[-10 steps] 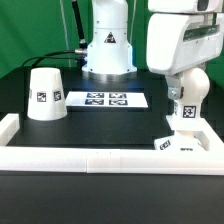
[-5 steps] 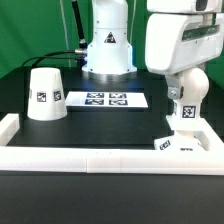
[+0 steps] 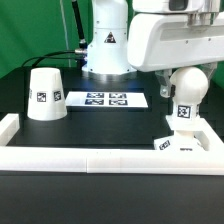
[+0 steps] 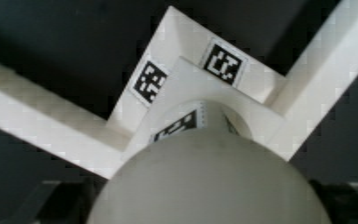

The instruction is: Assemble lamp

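The white round-headed bulb point(image 3: 183, 100) stands upright on the flat square base point(image 3: 185, 143) at the exterior view's right, inside the corner of the white wall. The arm's white hand point(image 3: 180, 40) hangs right above the bulb, with the fingers showing on either side of its head. In the wrist view my gripper point(image 4: 202, 205) straddles the bulb's head point(image 4: 202, 170), with a dark finger point(image 4: 60, 205) pressed to each side. The tagged base point(image 4: 194, 65) lies beyond it. The cone shade point(image 3: 45, 95) stands alone at the exterior view's left.
The marker board point(image 3: 105, 99) lies flat in the middle of the black table. A low white wall point(image 3: 90, 157) runs along the front and both sides. The big white robot pedestal point(image 3: 107, 50) stands at the back.
The hand has turned about its axis above the bulb and now shows a wider side. The bulb has shifted slightly to the exterior view's left. The shade has not moved.
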Robot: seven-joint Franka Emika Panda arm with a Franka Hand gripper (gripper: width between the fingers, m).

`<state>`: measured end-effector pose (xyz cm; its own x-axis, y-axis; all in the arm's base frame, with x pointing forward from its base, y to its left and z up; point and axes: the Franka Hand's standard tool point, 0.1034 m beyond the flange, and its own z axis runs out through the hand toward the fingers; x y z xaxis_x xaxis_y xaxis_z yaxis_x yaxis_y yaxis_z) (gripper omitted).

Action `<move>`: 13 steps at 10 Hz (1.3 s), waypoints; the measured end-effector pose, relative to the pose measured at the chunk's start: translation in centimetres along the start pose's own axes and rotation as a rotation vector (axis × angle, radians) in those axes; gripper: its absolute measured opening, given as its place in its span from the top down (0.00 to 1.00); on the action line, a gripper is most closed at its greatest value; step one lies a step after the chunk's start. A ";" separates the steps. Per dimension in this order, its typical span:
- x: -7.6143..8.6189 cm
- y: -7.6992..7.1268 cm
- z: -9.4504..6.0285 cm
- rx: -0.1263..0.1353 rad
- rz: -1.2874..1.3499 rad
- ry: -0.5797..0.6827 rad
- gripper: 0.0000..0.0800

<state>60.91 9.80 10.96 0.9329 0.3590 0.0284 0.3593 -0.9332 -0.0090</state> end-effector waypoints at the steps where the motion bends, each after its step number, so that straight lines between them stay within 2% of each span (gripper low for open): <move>1: 0.0 0.0 0.0 0.001 0.092 0.001 0.28; 11: -0.2 -0.2 -0.1 0.012 1.008 -0.017 0.28; 13: -0.2 -0.4 -0.1 0.012 1.120 -0.024 0.28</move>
<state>60.54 10.11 11.02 0.7300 -0.6831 -0.0212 -0.6835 -0.7295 -0.0269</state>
